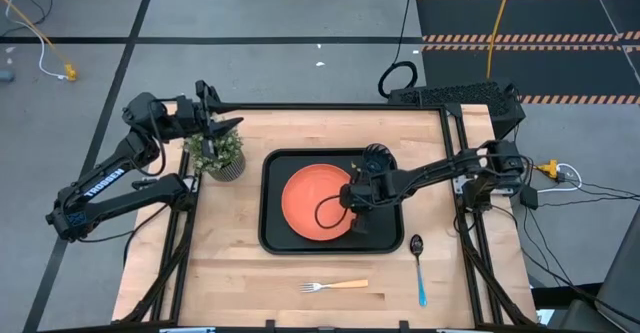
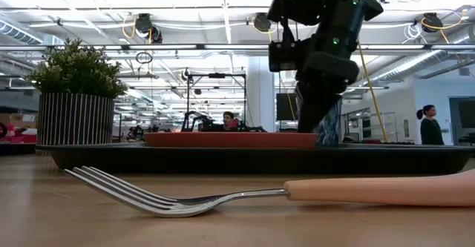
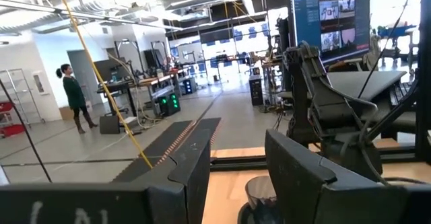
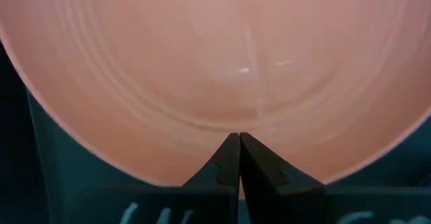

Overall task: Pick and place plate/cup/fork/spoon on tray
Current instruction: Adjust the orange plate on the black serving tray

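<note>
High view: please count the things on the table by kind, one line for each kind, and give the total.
Tray: 1
Plate: 1
Cup: 1
Fork: 1
Spoon: 1
Potted plant: 1
Total: 6

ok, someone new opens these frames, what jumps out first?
The orange plate lying in the black tray mid-table, with the right claw shut just over the plate's rim at its right-hand side. Then the fork filling the low view, on bare wood in front of the tray, and the left claw open above the potted plant.
</note>
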